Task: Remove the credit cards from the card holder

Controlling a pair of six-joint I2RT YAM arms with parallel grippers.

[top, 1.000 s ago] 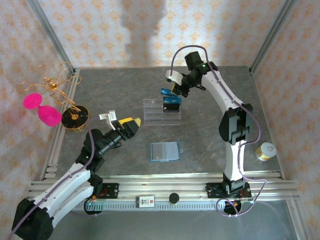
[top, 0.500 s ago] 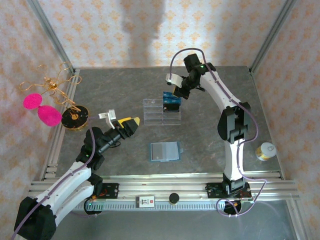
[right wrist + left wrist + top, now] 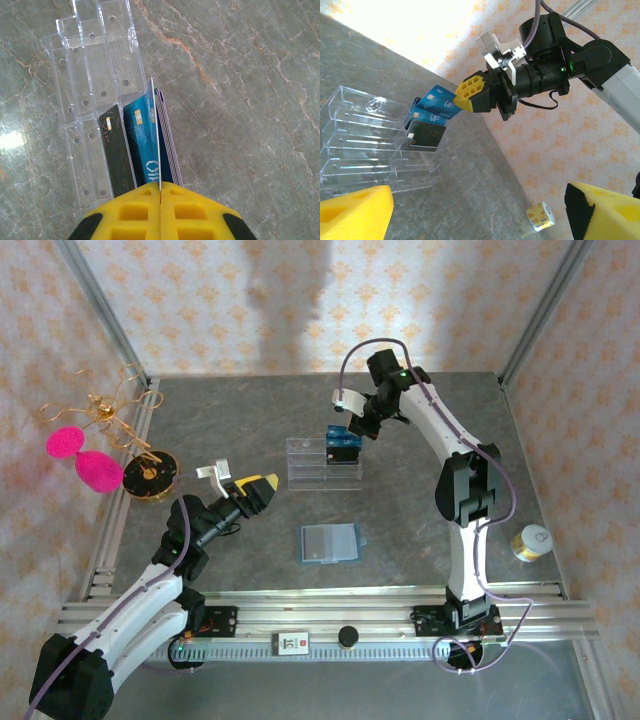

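Showing pale lettering, the blue credit cards (image 3: 436, 104) overlap.

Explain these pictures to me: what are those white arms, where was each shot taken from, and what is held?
Those are two white-and-black robot arms bolted to a metal rail along the edge of a grey stone-patterned table. One picture looks down from above; the other two come from a camera on each wrist. The right gripper, with yellow fingers, is shut on a thin blue plastic card at the clear tiered acrylic stand, where a black card stands too. The left gripper hovers open and empty. The small teal-blue wallet lies open on the table.
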